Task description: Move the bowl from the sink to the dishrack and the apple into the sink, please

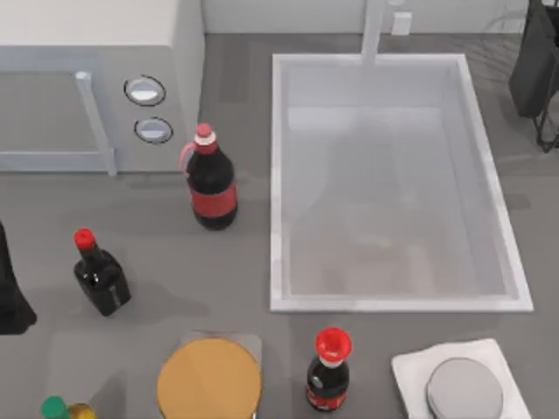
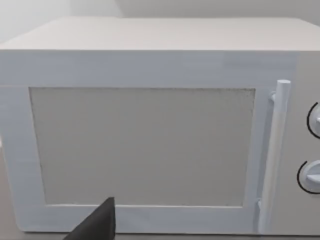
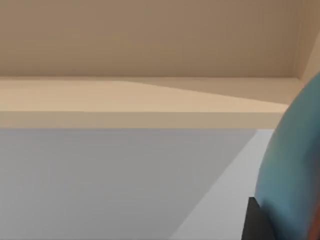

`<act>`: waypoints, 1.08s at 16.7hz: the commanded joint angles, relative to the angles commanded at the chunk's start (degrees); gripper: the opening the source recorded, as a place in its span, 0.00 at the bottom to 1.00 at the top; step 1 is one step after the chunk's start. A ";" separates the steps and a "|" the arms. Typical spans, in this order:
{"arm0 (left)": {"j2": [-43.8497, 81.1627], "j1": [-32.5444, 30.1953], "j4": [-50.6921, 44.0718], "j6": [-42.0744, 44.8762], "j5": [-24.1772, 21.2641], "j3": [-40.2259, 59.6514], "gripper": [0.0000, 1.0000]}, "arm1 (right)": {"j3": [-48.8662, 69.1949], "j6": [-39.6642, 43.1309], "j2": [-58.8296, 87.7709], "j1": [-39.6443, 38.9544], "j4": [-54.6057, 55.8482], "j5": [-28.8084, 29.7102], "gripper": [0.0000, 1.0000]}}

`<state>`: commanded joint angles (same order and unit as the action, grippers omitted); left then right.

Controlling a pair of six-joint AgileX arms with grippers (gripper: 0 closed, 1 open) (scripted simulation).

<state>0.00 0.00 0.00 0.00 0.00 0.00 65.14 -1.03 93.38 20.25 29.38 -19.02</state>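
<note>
Jaws on both sides are hard to read: I cannot tell how either stands. On my right wrist view the blue bowl [image 3: 295, 170] sits pressed close beside a dark finger [image 3: 256, 222]. From above, the sink [image 1: 278, 183] lies right of centre; my left arm [image 1: 10, 288] is parked at the table's left edge, facing the microwave [image 2: 150, 130]

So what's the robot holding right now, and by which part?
The right gripper seems to hold the bowl; the gripped part cannot be told.
</note>
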 joint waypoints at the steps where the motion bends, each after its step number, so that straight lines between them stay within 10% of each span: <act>1: 0.00 0.00 0.00 0.00 0.00 0.00 1.00 | -1.65 0.01 2.12 -0.47 4.21 0.59 0.00; 11: 0.00 0.00 0.00 0.00 0.00 0.00 1.00 | -9.07 0.10 9.58 -2.67 17.78 3.13 0.00; 18: 0.00 0.00 0.00 0.00 0.00 0.00 1.00 | -9.07 0.10 9.58 -2.67 17.78 3.13 0.53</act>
<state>0.00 0.00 0.00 0.00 0.00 0.00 56.07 -0.93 102.96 17.58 47.16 -15.88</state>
